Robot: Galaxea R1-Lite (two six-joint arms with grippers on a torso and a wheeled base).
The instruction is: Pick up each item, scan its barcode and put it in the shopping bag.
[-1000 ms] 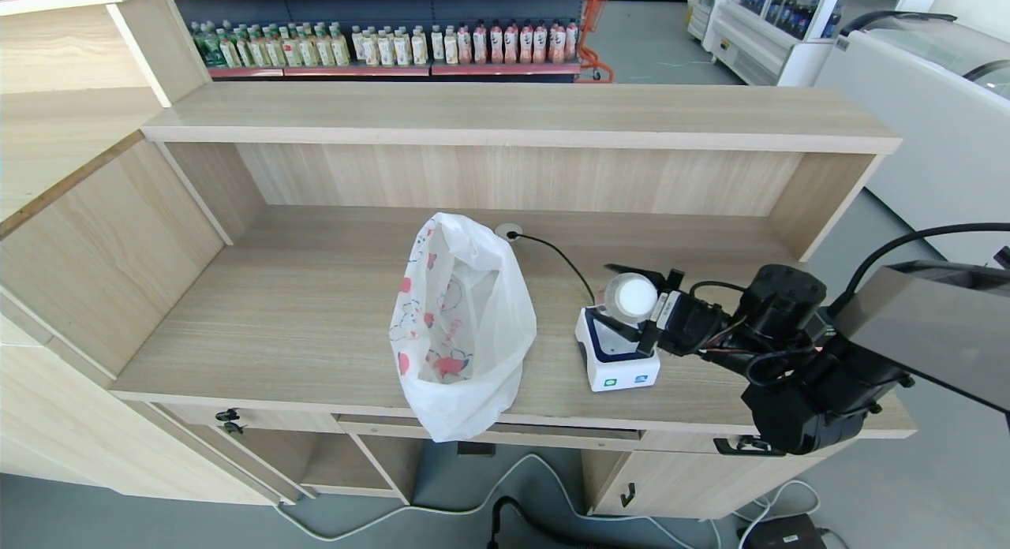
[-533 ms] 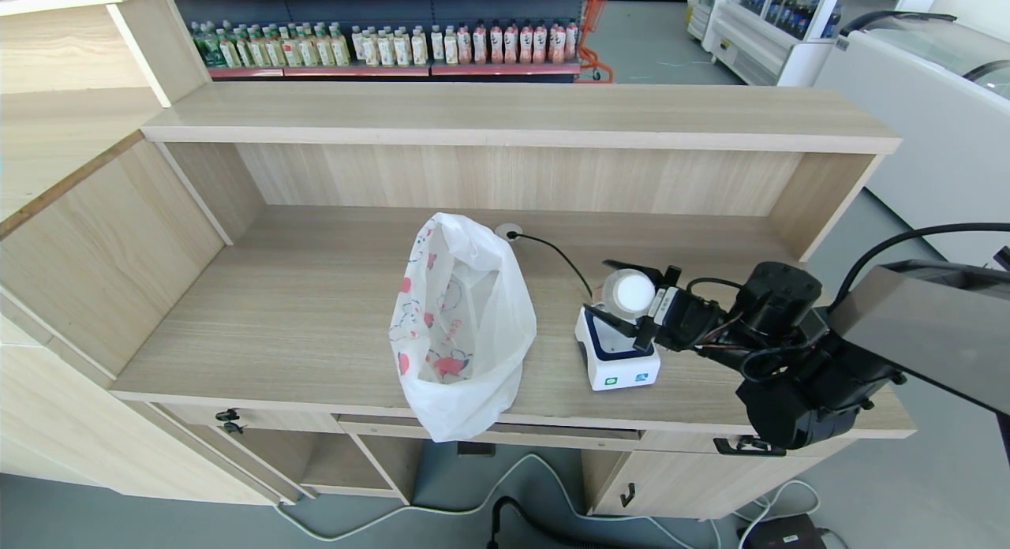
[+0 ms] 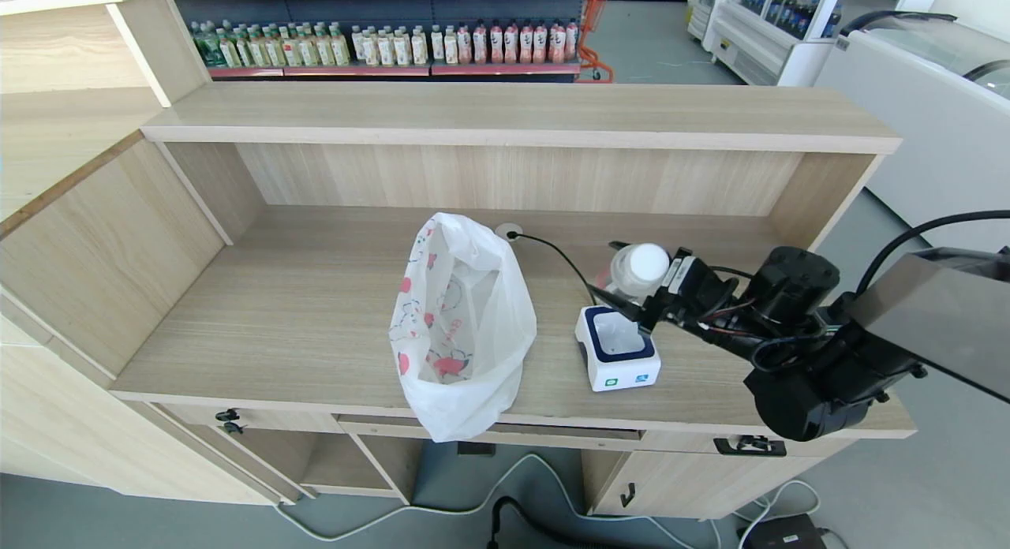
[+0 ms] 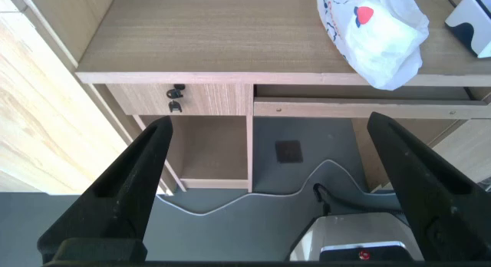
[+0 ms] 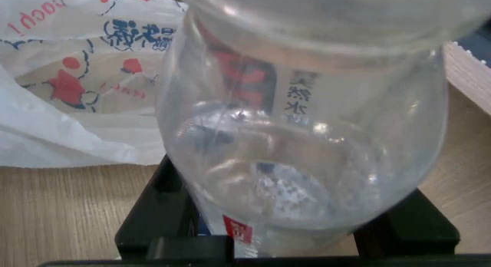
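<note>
A clear plastic bottle with a white cap (image 3: 639, 267) hangs over the counter in my right gripper (image 3: 631, 285), which is shut on it, just behind the white barcode scanner (image 3: 618, 358). The right wrist view looks along the clear bottle (image 5: 307, 152) with the shopping bag (image 5: 84, 75) beyond it. The white shopping bag with red prints (image 3: 458, 320) stands open at the counter's front edge, left of the scanner. My left gripper (image 4: 276, 190) is open and low, in front of the counter, facing its drawers; the bag (image 4: 376, 29) sits above on the counter edge.
A black cable (image 3: 556, 257) runs from a hole in the counter (image 3: 316, 312) to the scanner. The counter has a raised back wall and side walls. Shelves of drink bottles (image 3: 379, 44) stand far behind. Floor cables (image 4: 253, 202) lie under the counter.
My right gripper has lifted the bottle up and back, off the scanner's window, toward the counter's rear. The bag and scanner have stayed in place.
</note>
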